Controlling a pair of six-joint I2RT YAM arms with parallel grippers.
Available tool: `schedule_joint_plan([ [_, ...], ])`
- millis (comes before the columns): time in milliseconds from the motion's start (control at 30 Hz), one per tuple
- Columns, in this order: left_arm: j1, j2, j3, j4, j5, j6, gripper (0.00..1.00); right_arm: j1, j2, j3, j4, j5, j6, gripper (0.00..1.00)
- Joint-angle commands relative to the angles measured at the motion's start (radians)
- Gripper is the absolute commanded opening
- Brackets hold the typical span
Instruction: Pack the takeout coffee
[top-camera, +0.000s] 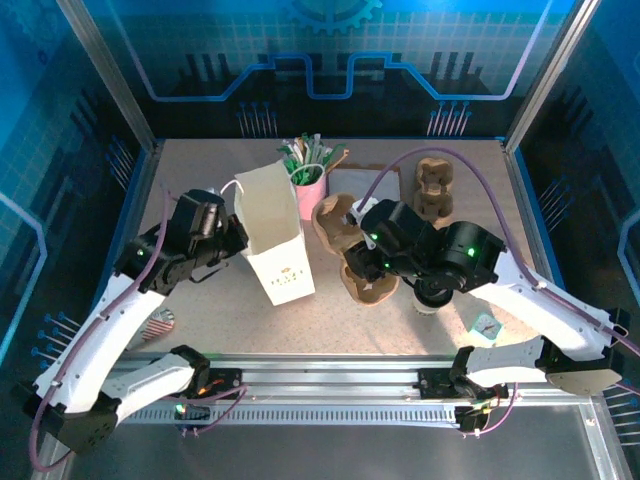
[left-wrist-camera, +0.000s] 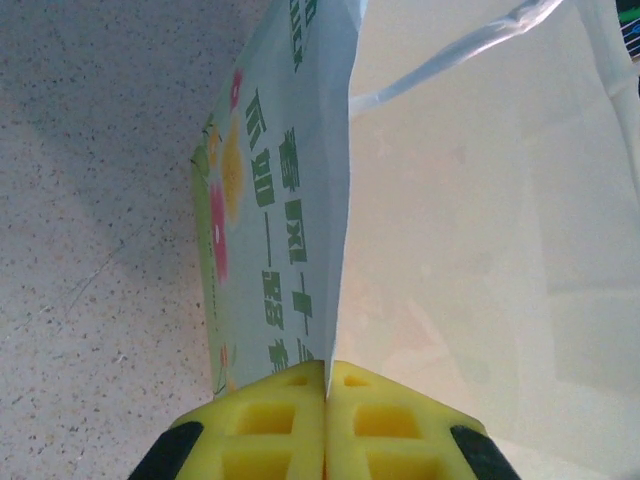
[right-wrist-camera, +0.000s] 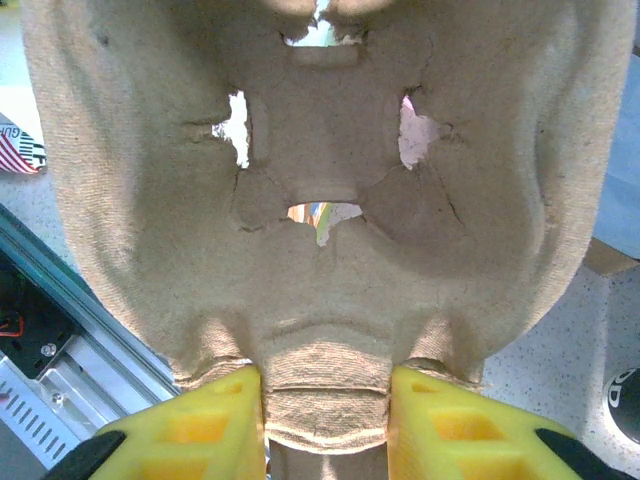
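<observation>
Pinching side edge of white paper bag (top-camera: 275, 235) (left-wrist-camera: 450, 250): left gripper (top-camera: 225, 240) (left-wrist-camera: 327, 375), yellow pads pressed together on it; bag upright, mid-table. Right gripper (top-camera: 357, 266) (right-wrist-camera: 325, 400) clamps middle of brown cardboard carrier (top-camera: 368, 288) (right-wrist-camera: 320, 150), fingers parted by its thickness. Takeout coffee cup (top-camera: 432, 300), black lid (right-wrist-camera: 625, 400) on, stands on table just right of carrier, partly under right arm.

Robot lab cell — aluminium frame (top-camera: 108, 72), blue panels (top-camera: 200, 40)

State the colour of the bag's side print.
Green lettering, pink and yellow shapes on the bag; best in left wrist view.
</observation>
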Motion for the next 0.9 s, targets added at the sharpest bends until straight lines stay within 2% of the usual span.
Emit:
schedule_joint_plan([
  [0,-0.044,-0.024,-0.035,0.001,-0.056,-0.069,0.0,0.019,-0.02,0.046,-0.054,0.047,0.022,0.32],
  [400,-0.294,-0.045,-0.083,0.028,-0.199,-0.231,0.0,0.077,0.021,0.184,-0.102,0.057,0.039,0.31],
  [700,-0.522,0.023,-0.092,0.106,-0.345,-0.361,0.0,0.084,0.079,0.291,-0.132,0.046,0.035,0.31],
  [800,-0.566,0.036,-0.092,0.129,-0.384,-0.389,0.0,0.086,0.097,0.317,-0.137,0.042,0.03,0.31],
  [867,-0.578,0.04,-0.1,0.152,-0.387,-0.402,0.03,0.086,0.108,0.33,-0.143,0.04,0.028,0.31],
])
